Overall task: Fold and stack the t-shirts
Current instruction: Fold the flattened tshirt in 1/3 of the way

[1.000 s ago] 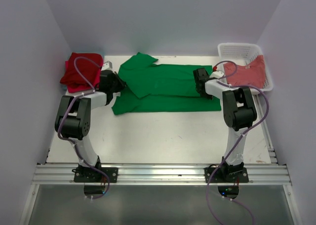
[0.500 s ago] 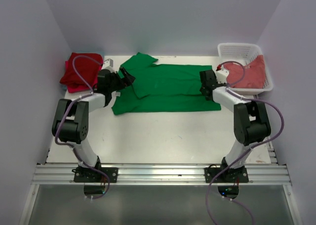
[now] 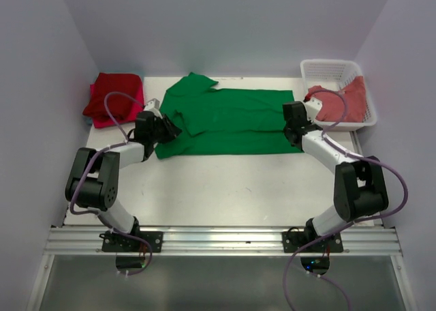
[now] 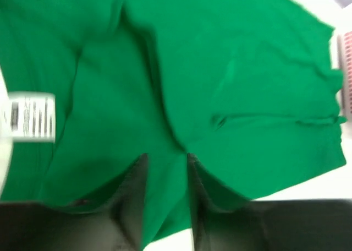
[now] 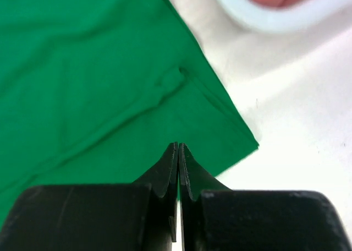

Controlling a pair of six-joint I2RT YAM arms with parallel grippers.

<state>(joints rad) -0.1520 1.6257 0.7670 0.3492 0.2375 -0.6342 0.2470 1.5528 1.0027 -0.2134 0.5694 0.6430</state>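
One salmon-red tee [image 3: 340,104] in basket [image 3: 328,69] (white lattice).

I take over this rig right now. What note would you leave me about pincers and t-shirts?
Left pincer: jaws partly apart, green cloth below them; no grip yet.
Right pincer: shut at the near right corner of the green t-shirt.
Red t-shirts: piled far left. Salmon t-shirt: in the white basket.
Done: green one seems partly folded. To do: finish it, stack it, then the salmon one.
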